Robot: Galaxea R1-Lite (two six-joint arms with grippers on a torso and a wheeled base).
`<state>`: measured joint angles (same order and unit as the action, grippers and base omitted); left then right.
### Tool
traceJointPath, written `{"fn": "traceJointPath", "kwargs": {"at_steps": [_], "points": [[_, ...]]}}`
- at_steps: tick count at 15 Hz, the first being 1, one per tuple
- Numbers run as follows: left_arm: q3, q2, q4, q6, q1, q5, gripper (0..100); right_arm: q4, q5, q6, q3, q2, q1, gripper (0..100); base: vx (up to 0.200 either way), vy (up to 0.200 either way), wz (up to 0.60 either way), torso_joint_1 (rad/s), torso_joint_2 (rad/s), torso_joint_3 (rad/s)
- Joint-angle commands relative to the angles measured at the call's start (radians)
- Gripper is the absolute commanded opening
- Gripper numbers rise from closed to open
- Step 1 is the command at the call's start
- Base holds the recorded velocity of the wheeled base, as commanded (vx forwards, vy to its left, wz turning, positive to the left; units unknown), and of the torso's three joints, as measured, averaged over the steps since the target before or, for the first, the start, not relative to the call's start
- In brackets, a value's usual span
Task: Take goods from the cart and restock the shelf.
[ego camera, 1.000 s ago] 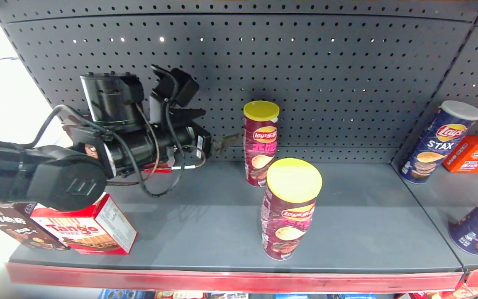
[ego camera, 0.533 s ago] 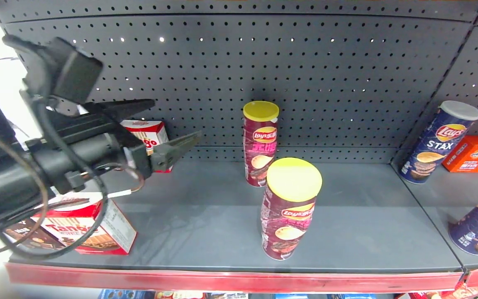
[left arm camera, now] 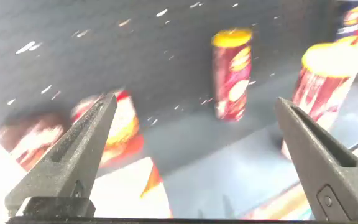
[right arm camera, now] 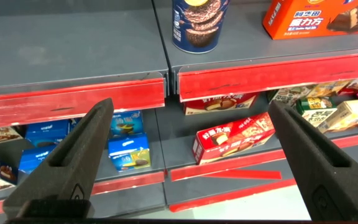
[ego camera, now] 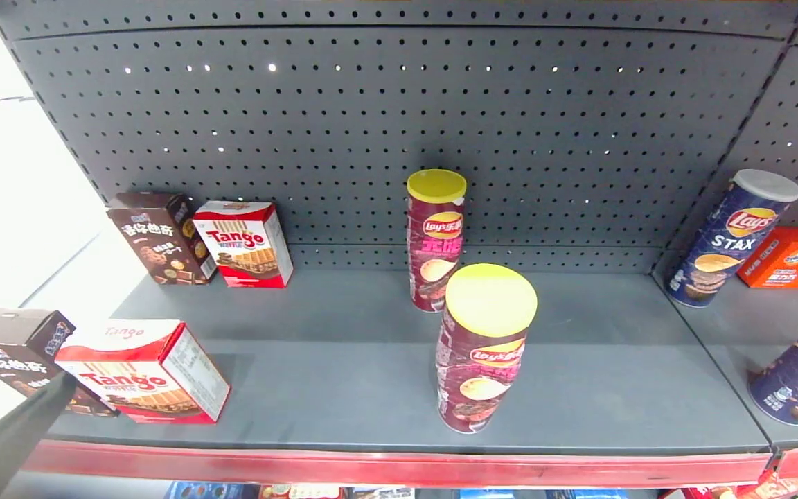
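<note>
Several boxes beyond left hand (left arm camera: 194, 104).

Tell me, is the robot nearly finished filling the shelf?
Done: a red wafer box stands at the back beside a brown box. In hand: nothing; left gripper and right gripper are open and empty. To do: the shelf has bare space to fill.
</note>
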<state>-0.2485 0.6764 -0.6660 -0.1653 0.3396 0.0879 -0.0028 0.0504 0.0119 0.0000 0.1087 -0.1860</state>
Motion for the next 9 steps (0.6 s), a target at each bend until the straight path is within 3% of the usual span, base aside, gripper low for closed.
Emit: {"fn": "traceJointPath", "kwargs": {"at_steps": [1,3,4,5,6,7,8,9], "points": [[0.202,-0.27,-0.006,0.013,-0.238,-0.007,100,0.0,0.0,0.0,0.0,0.002,0.0,100,0.0,0.0,0.0,0.0,0.0,0.0],[0.249,-0.397,0.043,0.024,-0.379,-0.007,100,0.0,0.0,0.0,0.0,0.002,0.0,100,0.0,0.0,0.0,0.0,0.0,0.0],[0.249,-0.46,0.128,0.041,-0.413,-0.008,100,0.0,0.0,0.0,0.0,0.002,0.0,100,0.0,0.0,0.0,0.0,0.0,0.0],[0.249,-0.497,0.178,0.047,-0.415,-0.007,100,0.0,0.0,0.0,0.0,0.002,0.0,100,0.0,0.0,0.0,0.0,0.0,0.0],[0.249,-0.594,0.339,0.044,-0.361,-0.008,100,0.0,0.0,0.0,0.0,0.002,0.0,100,0.0,0.0,0.0,0.0,0.0,0.0],[0.249,-0.647,0.436,0.044,-0.347,-0.008,100,0.0,0.0,0.0,0.0,0.002,0.0,100,0.0,0.0,0.0,0.0,0.0,0.0],[0.249,-0.647,0.436,0.044,-0.347,-0.008,100,0.0,0.0,0.0,0.0,0.002,0.0,100,0.0,0.0,0.0,0.0,0.0,0.0],[0.249,-0.676,0.582,0.033,-0.343,-0.01,100,0.0,0.0,0.0,0.0,0.002,0.0,100,0.0,0.0,0.0,0.0,0.0,0.0]]}}
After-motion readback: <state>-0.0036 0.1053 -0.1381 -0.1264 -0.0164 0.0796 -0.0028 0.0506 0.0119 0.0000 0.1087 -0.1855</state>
